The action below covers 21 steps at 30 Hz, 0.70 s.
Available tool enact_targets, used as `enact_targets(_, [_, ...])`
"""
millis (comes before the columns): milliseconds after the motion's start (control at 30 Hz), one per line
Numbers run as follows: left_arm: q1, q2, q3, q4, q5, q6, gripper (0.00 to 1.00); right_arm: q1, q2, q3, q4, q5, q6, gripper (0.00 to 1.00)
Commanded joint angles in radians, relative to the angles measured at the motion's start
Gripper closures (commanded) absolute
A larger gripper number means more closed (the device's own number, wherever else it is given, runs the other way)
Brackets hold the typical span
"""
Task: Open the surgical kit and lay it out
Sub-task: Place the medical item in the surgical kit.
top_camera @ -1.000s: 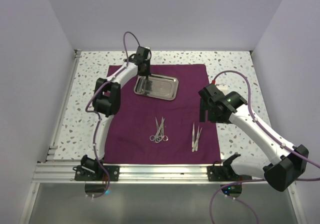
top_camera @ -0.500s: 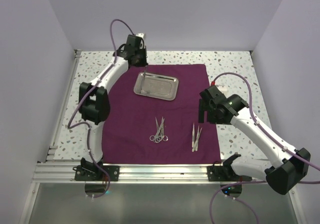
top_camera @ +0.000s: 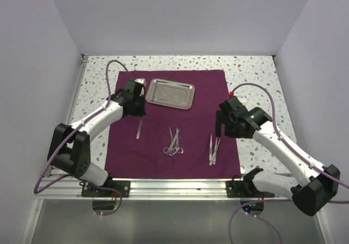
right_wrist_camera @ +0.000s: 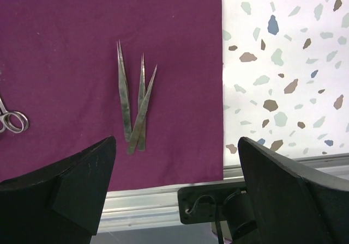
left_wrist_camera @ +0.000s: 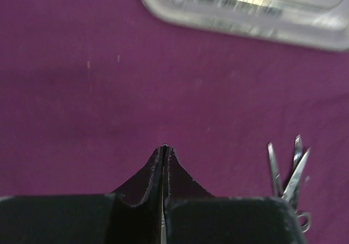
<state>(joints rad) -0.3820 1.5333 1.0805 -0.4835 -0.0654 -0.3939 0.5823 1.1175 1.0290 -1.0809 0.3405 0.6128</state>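
The dark purple cloth [top_camera: 185,157] of the surgical kit lies spread flat. On its far part sits the shiny steel tray [top_camera: 170,93] [left_wrist_camera: 245,15]. Ring-handled scissors [top_camera: 173,142] [left_wrist_camera: 289,173] lie mid-cloth, and the tweezers [top_camera: 214,148] [right_wrist_camera: 133,108] lie to their right. My left gripper [top_camera: 137,113] [left_wrist_camera: 164,148] hovers left of the tray, shut on a slim steel instrument [top_camera: 139,129] that hangs toward the near side. Only a thin sliver of it shows between the jaws. My right gripper [top_camera: 221,125] [right_wrist_camera: 177,143] stands open just beyond the tweezers, holding nothing.
The speckled tabletop [top_camera: 256,75] [right_wrist_camera: 283,64] frames the cloth. An aluminium rail [top_camera: 174,187] [right_wrist_camera: 147,200] runs along the near edge, with the arm bases on it. White walls close in the left, right and far sides.
My left arm has swung from the tray and the far edge back toward the near left. It now hovers over the cloth left of the tray. The right arm has hardly moved.
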Motion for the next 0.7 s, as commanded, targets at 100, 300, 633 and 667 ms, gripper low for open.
enact_targets(100, [-0.047,-0.093,-0.152,0.054,-0.08,-0.071,0.98,0.002,-0.022,-0.01,0.029,-0.032,-0.01,0.02])
enact_targets(300, [-0.061,-0.099,-0.156,0.033,-0.109,-0.076,0.61,0.002,-0.027,-0.014,0.015,-0.031,-0.005,0.03])
enact_targets(633, [-0.037,0.163,0.266,0.008,-0.159,0.058,0.59,0.002,-0.061,0.002,-0.033,0.02,0.008,0.03])
enact_targets(667, [-0.029,0.233,0.313,0.005,-0.16,0.066,0.59,0.004,-0.061,0.011,-0.039,0.028,0.008,0.02])
